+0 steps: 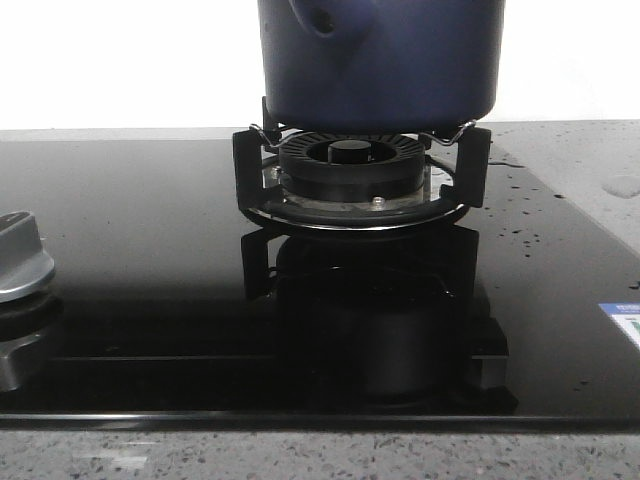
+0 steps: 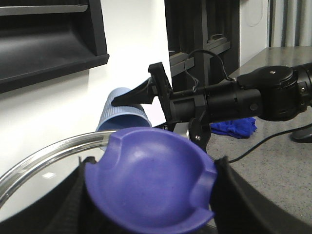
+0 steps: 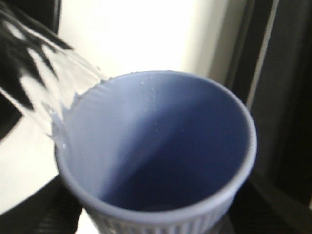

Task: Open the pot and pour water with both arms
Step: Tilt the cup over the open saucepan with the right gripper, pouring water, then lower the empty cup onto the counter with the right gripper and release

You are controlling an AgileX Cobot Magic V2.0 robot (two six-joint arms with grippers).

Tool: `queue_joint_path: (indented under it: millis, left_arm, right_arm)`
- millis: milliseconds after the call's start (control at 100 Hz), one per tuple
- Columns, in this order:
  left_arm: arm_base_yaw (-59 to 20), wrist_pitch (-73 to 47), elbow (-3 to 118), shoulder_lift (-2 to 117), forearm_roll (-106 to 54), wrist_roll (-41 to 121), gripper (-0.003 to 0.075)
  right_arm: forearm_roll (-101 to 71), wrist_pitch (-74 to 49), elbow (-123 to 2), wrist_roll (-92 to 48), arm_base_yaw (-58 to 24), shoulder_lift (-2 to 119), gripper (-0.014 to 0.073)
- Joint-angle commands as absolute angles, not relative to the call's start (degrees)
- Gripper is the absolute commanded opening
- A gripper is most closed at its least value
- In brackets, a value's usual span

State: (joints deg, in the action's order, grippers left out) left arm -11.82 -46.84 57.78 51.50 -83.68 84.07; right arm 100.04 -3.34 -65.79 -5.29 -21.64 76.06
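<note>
In the front view the pot (image 1: 380,60) sat on the burner (image 1: 352,170) in the upper middle of the frame, its dark navy wall cut off by the top edge, its rounded bottom resting on the black grate (image 1: 250,165) over the ribbed burner ring. A raised handle mount with a dark hole showed at the pot's upper left. The black glass stovetop (image 1: 130,260) filled the middle of the frame and mirrored the burner; a silver knob (image 1: 20,260) sat at the left edge, and water droplets speckled the glass on the right. Neither of my jaws appeared in that view.

In my left wrist view, my left gripper (image 2: 148,195) had its jaws pinched around the blue knob (image 2: 146,175) of the glass lid (image 2: 44,161), the knob filling the lower middle of the frame and the lid's metal-rimmed edge curving off to the lower left. Beyond it, in the middle of the frame, my right arm (image 2: 253,95) reached in from the right. A pale blue ribbed cup (image 2: 122,109) stood tilted at its black jaws; I could not tell from there how firmly they closed on it. A blue cloth (image 2: 236,126) lay on the grey tabletop (image 2: 273,165) behind.

In my right wrist view the cup (image 3: 156,151) filled the frame, its open mouth facing the camera and its ribbed wall sitting between my jaws at the bottom edge. The pot itself was partly visible at the upper left, but not in my left wrist view.
</note>
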Motion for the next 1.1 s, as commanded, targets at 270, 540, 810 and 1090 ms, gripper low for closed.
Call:
queue_joint_path:
  millis: [270,540,810,1090]
  left_arm:
    - [-11.61,-45.66,59.49,50.63,-88.66,83.68,0.0179]
    - [-11.61,-45.66,59.49,50.63,-88.56,83.68,0.0179]
    - [-11.72,-45.66,59.49,51.00,-87.66,83.68,0.0179]
    - [-12.86,-45.66,59.49,53.79,-88.33,83.68,0.0179]
  right_arm:
    - [107.82,-3.58,-73.18,-5.40,-21.77,74.22,0.0258]
    - [104.53,-2.57,-73.89,-2.52,-21.77,74.79,0.0258]
    - [80.41,-14.19,-73.43,30.86,-21.87,73.61,0.0258]
    - [63.59,-15.01,-63.01,36.24,-14.82,64.10,0.0258]
